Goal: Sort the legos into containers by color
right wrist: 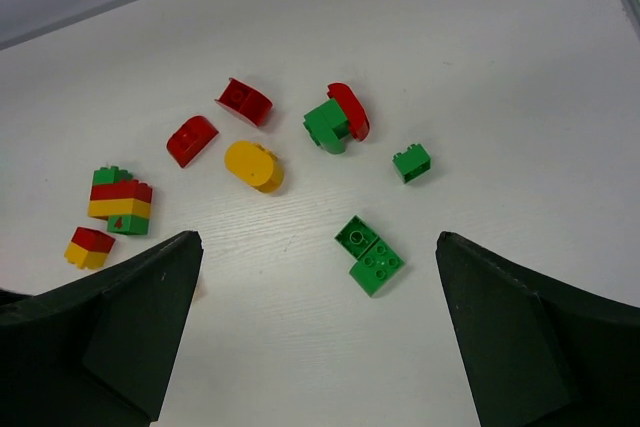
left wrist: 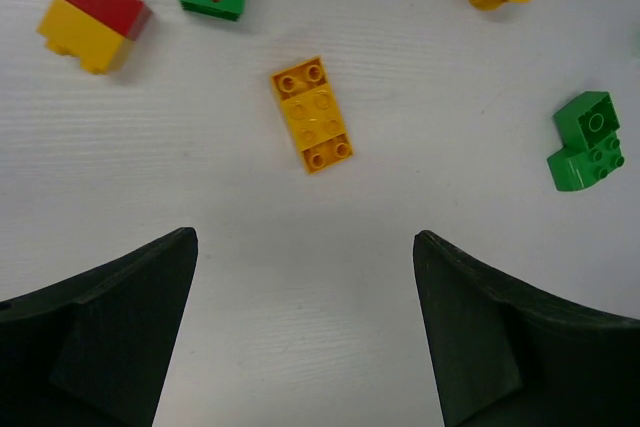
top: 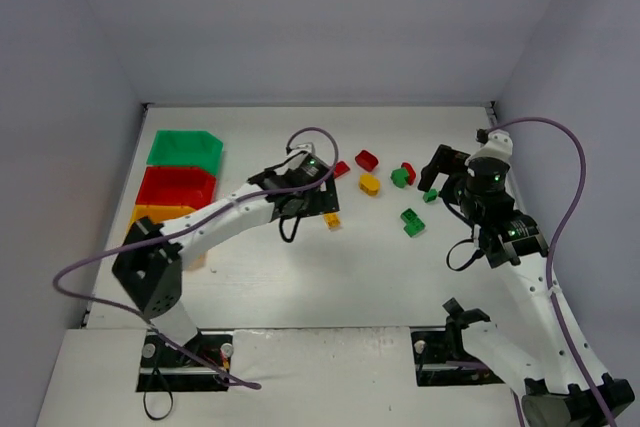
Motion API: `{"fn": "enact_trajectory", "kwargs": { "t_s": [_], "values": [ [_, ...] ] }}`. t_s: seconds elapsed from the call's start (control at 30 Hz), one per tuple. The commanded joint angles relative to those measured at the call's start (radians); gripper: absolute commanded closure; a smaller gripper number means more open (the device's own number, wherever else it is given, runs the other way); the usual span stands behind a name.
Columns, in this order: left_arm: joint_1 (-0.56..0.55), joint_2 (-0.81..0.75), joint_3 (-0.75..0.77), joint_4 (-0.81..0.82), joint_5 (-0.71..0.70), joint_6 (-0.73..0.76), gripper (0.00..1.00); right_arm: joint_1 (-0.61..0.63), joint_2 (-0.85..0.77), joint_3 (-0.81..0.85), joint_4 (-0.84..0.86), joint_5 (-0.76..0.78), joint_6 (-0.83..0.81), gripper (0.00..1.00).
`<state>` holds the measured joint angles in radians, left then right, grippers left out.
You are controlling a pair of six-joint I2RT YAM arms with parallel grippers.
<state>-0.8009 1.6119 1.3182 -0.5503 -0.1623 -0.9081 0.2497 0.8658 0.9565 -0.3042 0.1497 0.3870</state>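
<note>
Several legos lie mid-table. A flat yellow brick (left wrist: pixel 312 114) lies just ahead of my left gripper (left wrist: pixel 305 237), which is open and empty above the table; the brick also shows in the top view (top: pixel 332 219). A green pair of bricks (right wrist: pixel 369 256) lies on the table, well below and away from the open fingers of my right gripper (right wrist: pixel 318 237), with the gripper hovering empty. The green bin (top: pixel 185 147), red bin (top: pixel 177 185) and yellow-orange bin (top: pixel 160 215) stand in a column at the far left. From above, the left gripper (top: pixel 312 192) and right gripper (top: pixel 440 169) flank the pile.
Other bricks: a small green one (right wrist: pixel 411 162), a green-and-red piece (right wrist: pixel 337 119), a rounded yellow one (right wrist: pixel 253 165), two red ones (right wrist: pixel 192 140) (right wrist: pixel 244 101), a mixed stack marked 4 (right wrist: pixel 120 203), and a red-on-yellow stack (right wrist: pixel 88 246). Walls enclose the table's back and sides.
</note>
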Motion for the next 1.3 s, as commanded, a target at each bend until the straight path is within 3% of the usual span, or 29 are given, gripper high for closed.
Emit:
{"fn": "enact_trajectory", "kwargs": {
  "t_s": [0.0,0.2,0.37,0.57,0.67,0.73,0.77,1.0,1.1,1.27],
  "values": [
    [-0.041,0.092,0.137,-0.019,-0.08,-0.147,0.18,0.005,-0.002,0.002,0.03,0.014,0.036,0.0],
    [-0.043,0.279,0.257,-0.071,-0.094,-0.175,0.19,0.003,-0.024,-0.005,0.022,0.008,0.035,0.0],
    [-0.034,0.407,0.334,-0.117,-0.097,-0.175,0.26,0.003,-0.045,-0.018,0.014,-0.022,0.033,0.0],
    [-0.021,0.486,0.387,-0.128,-0.112,-0.181,0.46,0.003,-0.065,-0.032,0.011,-0.061,0.018,0.0],
    [-0.02,0.485,0.4,-0.143,-0.121,-0.183,0.8,0.003,-0.07,-0.03,0.008,-0.065,0.004,0.0],
    [-0.021,0.441,0.377,-0.146,-0.138,-0.181,0.97,0.003,-0.071,-0.027,0.008,-0.065,-0.002,0.0],
    [-0.021,0.418,0.366,-0.155,-0.147,-0.18,1.0,0.003,-0.071,-0.024,0.008,-0.068,-0.011,0.0],
    [0.043,0.098,0.188,-0.29,-0.264,-0.193,1.0,0.005,-0.06,0.007,0.008,-0.134,-0.039,0.0],
    [0.136,-0.059,0.046,-0.325,-0.289,-0.218,1.0,0.008,-0.053,0.016,0.008,-0.141,-0.04,0.0],
    [0.399,-0.297,-0.16,-0.35,-0.275,-0.201,1.0,0.025,-0.027,0.013,0.011,-0.177,-0.046,0.0]
  ]
}}
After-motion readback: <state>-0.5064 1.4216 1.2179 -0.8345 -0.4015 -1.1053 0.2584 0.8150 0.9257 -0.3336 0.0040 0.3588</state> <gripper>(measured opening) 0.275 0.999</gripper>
